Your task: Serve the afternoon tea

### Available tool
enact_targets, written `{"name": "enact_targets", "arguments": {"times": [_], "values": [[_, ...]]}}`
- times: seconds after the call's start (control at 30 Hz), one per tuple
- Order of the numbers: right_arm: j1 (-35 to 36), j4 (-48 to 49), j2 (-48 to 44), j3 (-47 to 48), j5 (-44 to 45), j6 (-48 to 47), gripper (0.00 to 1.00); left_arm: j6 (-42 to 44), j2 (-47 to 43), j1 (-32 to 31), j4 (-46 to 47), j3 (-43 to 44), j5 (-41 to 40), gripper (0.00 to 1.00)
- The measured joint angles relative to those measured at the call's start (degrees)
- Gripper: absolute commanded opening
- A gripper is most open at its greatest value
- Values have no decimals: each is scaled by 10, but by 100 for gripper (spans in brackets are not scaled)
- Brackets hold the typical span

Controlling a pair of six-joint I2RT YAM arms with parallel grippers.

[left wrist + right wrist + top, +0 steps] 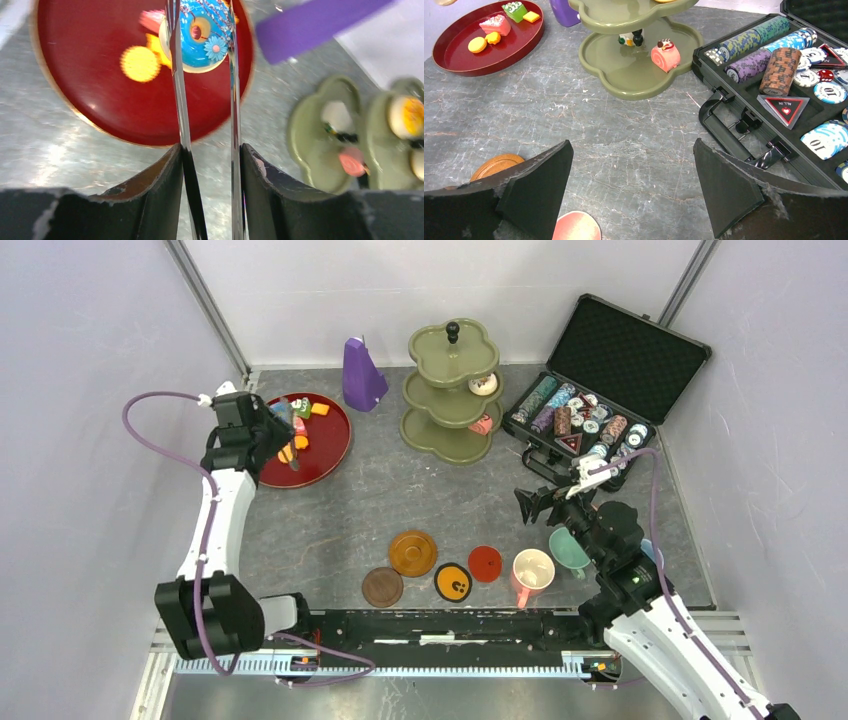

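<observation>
Left wrist: left gripper [210, 155] clamps tongs [176, 75] pinching blue cake [205, 30] at 12 o'clock over red tray [100, 110], likely sparing icing; right gripper [631, 150] gapes empty

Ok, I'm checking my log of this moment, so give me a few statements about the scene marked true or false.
1. The right tool is open and empty. True.
2. The pink roll lies on the stand's top tier. False: it lies on the bottom tier.
3. The chip case is shut. False: its lid stands open.
4. The left tool holds tongs, with a blue cake between their tips. True.
5. The pink mug sits on a coaster. False: it stands on the table beside the red coaster.
</observation>
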Motion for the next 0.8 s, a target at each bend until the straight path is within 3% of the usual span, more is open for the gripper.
{"name": "enact_targets", "arguments": {"times": [0.1, 0.43, 0.57, 0.8], "values": [[0, 6, 6, 0, 0, 0, 98, -18, -30, -48, 2, -5, 31, 50], [0, 16, 25, 0, -6, 2, 98, -48, -70, -359, 103, -69, 74, 51], [0, 16, 19, 0, -6, 2, 98, -40, -54, -420, 137, -59, 65, 51], [0, 10, -2, 0, -4, 2, 98, -14, 37, -466, 150, 7, 45, 51]]}}
